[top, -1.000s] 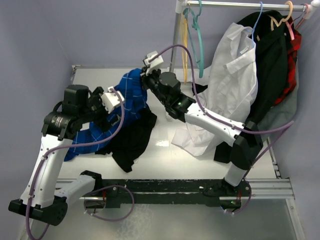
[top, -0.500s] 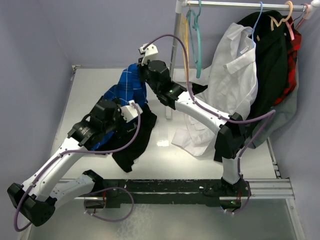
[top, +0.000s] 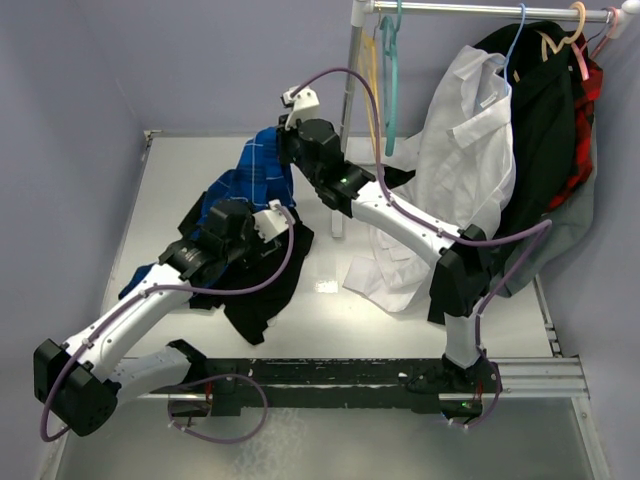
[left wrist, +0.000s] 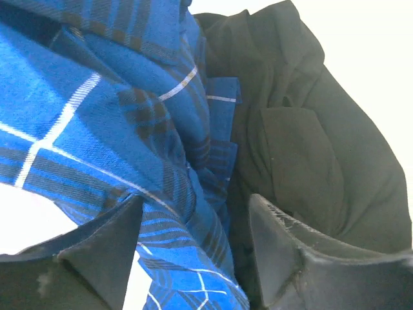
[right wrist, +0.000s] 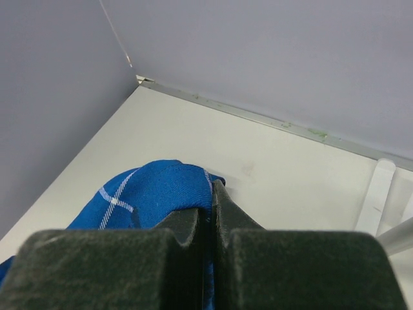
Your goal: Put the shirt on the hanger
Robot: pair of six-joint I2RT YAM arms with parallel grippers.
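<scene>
The blue plaid shirt (top: 255,175) hangs in a bunched fold from my right gripper (top: 284,150), and its lower part trails down to the table at the left. In the right wrist view that gripper (right wrist: 211,194) is shut on an edge of the shirt (right wrist: 148,194). My left gripper (top: 232,222) is low against the hanging fold. Its jaws (left wrist: 195,200) stand open with shirt cloth (left wrist: 97,97) between them. The teal hanger (top: 388,70) hangs by its hook on the rail at the top, apart from both grippers.
A black garment (top: 265,285) lies crumpled on the table under the shirt and right beside my left fingers (left wrist: 303,142). A white shirt (top: 470,140), a black garment (top: 545,120) and a yellow hanger (top: 371,90) hang on the rail. The rail's post (top: 347,100) stands behind my right arm.
My left arm has swung down and right, pushing its jaws onto the hanging shirt fold, and they have narrowed a little. The right gripper moved the shirt slightly sideways, then held still.
</scene>
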